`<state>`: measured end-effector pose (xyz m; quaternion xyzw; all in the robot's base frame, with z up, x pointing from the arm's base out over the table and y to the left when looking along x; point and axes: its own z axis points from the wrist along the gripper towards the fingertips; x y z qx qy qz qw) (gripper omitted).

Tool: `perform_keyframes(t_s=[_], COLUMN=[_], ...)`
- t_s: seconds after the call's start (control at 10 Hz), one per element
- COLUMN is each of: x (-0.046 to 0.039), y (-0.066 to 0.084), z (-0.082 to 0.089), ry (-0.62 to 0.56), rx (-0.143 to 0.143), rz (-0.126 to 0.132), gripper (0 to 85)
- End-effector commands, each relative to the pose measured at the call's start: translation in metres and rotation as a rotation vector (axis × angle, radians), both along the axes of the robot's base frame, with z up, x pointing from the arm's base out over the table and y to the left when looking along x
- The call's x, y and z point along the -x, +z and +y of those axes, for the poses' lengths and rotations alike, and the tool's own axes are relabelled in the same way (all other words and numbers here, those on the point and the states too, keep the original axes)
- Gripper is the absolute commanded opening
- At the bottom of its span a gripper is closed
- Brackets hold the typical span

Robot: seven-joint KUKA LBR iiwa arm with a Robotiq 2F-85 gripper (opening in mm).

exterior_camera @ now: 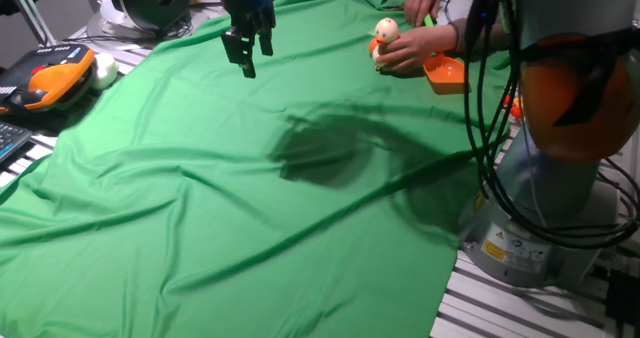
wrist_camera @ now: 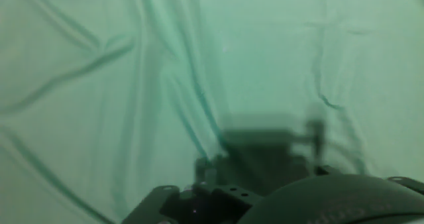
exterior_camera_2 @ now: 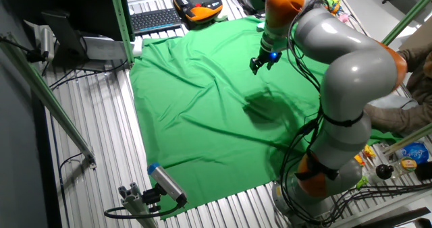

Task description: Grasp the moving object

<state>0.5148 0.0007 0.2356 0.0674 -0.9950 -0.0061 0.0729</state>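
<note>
Green cloth (exterior_camera: 200, 218) fills the foreground; the gripper (exterior_camera: 247, 50), jaws released and empty, hangs apart from the duck toy (exterior_camera: 384, 36) in a person's hand (exterior_camera: 415, 50); approach step; other views hide the toy, so next comes tracking it

A robotics laboratory is indicated. The work surface is formed of ribbed aluminium plate (exterior_camera_2: 101, 140), over which a green cloth (exterior_camera: 200, 208) is spread. A large grey and orange robot arm (exterior_camera_2: 337, 73) is mounted at the edge, with bundled black cables (exterior_camera: 500, 178) hung beside its base. A keyboard (exterior_camera_2: 156, 19) and an orange control pendant (exterior_camera_2: 199, 2) are kept nearby.
</note>
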Motion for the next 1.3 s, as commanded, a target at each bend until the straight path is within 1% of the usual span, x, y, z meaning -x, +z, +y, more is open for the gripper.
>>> perform_keyframes(t_s=[0.0, 0.1, 0.4, 1.2], x=[-0.0001, -0.0001, -0.0001, -0.0001], y=[0.0001, 0.0001, 0.0001, 0.0001], z=[0.0000, 0.0000, 0.0000, 0.0000], ry=[0.002, 0.003, 0.005, 0.021], rx=[0.009, 0.018, 0.025, 0.031], rz=[0.051, 0.039, 0.030, 0.024], gripper=[0.0, 0.0, 0.0, 0.0])
